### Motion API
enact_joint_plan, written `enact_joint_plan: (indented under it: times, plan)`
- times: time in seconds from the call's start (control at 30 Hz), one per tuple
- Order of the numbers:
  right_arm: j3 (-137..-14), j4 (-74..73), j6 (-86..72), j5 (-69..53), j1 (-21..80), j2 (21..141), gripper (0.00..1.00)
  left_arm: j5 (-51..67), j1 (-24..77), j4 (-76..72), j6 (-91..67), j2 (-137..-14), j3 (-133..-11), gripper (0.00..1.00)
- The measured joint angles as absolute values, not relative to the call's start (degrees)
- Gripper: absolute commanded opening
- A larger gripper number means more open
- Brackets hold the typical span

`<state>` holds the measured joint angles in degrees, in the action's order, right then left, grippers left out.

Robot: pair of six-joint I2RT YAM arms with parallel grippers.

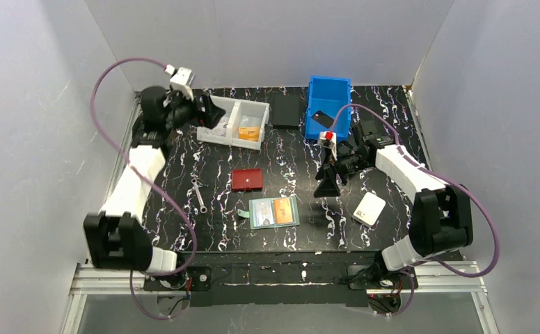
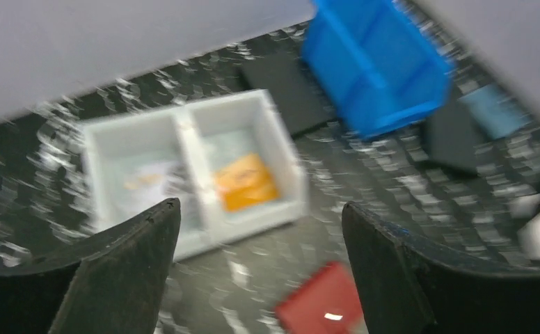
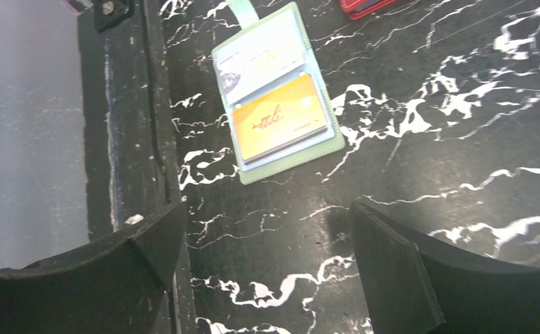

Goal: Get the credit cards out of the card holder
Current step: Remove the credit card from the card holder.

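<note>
Two credit cards show in the card holder (image 1: 274,212), which lies spread open and face up at the near middle of the bench (image 1: 295,163): an orange card (image 3: 279,118) in one pocket and a pale card (image 3: 260,59) in the other. Lying flat with its pockets uppermost, the holder leaves the card edges reachable from above. A white box (image 1: 369,209) lies to its right, a wrench (image 1: 199,195) to its left and a red wallet (image 1: 246,179) just behind; none belongs to the job. Beyond the holder the right end effector (image 3: 266,216) hangs above the bench, fingers wide apart with nothing between them, probably poised for the next card. Farther back, the left end effector (image 2: 260,209) hovers above the white divided tray (image 2: 284,174), fingers spread and empty. Another orange card (image 2: 245,182) rests in the tray's right compartment, which suggests this is the drop-off spot. At the far right, a blue bin (image 1: 330,87) holds a dark card-like piece (image 1: 321,118).
</note>
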<state>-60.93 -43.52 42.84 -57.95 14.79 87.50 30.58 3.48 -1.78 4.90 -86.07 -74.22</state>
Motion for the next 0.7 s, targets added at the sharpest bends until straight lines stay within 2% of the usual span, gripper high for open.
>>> enact_joint_plan:
  times: [0.13, 0.3, 0.4, 0.53, 0.7]
  plan:
    - [-59.6, -42.8, 43.6, -56.7, 13.4, 83.1, 0.95, 34.9, 3.4, -5.0, -17.5, -71.8, -60.2, 0.84]
    - [-57.4, -40.3, 43.4, -57.1, 12.8, 79.4, 0.95, 36.9, 6.5, -3.1, -31.8, -60.1, -42.2, 0.83]
    - [-56.1, -38.8, 42.9, -57.7, 12.8, 79.0, 0.96, 32.5, 14.4, 3.3, -35.5, -49.3, -34.3, 0.79]
    - [-54.5, -37.5, 42.2, -59.2, 12.8, 79.0, 0.95, 25.6, 25.7, 6.7, -39.6, -37.7, -31.3, 0.75]
    - [-54.2, -36.6, 41.7, -61.4, 12.8, 79.0, 0.94, 15.4, 39.3, 7.5, -44.3, -38.3, -29.8, 0.74]
